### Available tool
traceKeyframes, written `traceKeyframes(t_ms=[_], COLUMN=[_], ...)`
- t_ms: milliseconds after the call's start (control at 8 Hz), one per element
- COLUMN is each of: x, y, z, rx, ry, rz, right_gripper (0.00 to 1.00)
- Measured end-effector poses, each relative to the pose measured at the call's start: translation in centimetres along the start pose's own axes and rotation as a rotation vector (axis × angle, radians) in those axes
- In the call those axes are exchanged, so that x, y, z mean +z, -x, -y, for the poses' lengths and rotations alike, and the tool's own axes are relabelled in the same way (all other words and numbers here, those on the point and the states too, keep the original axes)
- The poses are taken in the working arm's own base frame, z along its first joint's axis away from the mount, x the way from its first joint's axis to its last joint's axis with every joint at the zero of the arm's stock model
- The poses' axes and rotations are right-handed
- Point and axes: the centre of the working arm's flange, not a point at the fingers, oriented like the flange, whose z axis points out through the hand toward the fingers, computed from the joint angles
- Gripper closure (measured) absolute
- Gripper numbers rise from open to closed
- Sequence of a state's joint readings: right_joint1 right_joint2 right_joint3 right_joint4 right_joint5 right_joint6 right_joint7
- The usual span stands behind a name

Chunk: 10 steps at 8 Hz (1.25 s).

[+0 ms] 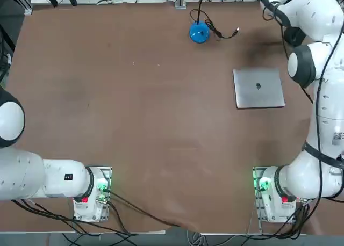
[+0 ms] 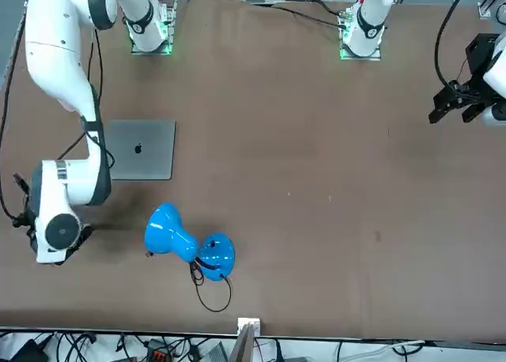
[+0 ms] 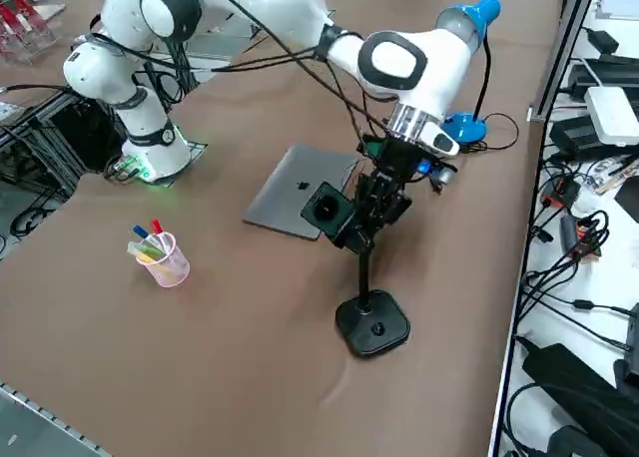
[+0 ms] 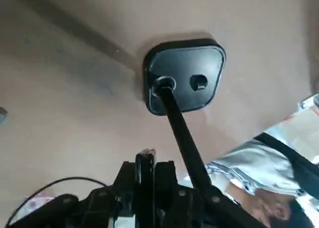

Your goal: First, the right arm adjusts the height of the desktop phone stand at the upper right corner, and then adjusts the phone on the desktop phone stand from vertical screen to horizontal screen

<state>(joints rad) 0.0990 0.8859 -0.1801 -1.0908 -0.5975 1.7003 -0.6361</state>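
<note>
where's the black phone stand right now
In the right side view the desktop phone stand stands on the brown table just in front of the silver laptop, with the right gripper shut at its clamp head.

No readable text, logo on laptop [image 1: 258, 88]

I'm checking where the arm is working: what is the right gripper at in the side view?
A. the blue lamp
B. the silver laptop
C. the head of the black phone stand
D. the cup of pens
C: the right gripper is shut at the head of the black phone stand, above its pole and base, apart from the laptop.
</note>
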Motion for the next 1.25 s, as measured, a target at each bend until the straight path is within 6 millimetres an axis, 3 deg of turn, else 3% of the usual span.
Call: traceKeyframes(t_ms=[1250], x=[-1.4], y=[2.6], z=[-2.3], rx=[-0.036], ry=[-0.095], rz=[-0.185], right_gripper=[0.83])
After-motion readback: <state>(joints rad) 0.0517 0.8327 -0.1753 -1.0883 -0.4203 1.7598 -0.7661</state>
